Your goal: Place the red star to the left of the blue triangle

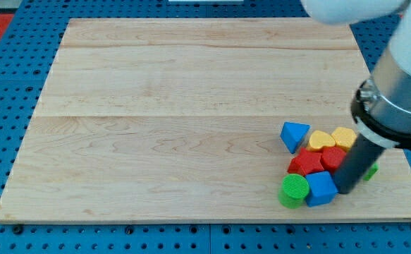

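The blue triangle (295,135) lies at the upper left of a tight cluster near the board's lower right corner. The red star (304,164) lies just below it, slightly to its right, touching a second red block (333,157) on its right. My tip (345,189) rests at the cluster's right side, against the blue cube (321,188) and just below the second red block. The dark rod slants up to the right from there.
A yellow heart (321,140) and another yellow block (344,136) sit right of the blue triangle. A green cylinder (294,190) lies left of the blue cube. A green block (371,171) peeks out right of the rod. The board's bottom edge (212,220) is close below.
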{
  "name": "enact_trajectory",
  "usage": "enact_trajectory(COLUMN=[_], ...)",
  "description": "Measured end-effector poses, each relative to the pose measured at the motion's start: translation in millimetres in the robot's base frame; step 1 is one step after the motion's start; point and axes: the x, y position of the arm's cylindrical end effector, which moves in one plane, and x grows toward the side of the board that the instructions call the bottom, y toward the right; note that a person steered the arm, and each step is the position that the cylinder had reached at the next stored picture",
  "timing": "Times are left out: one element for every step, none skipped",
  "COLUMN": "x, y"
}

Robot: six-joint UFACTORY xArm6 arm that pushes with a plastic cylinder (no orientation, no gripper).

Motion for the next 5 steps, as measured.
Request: enact_trajectory(x=[-13, -27, -43, -59, -76], y=[-22, -45, -75, -107, -136])
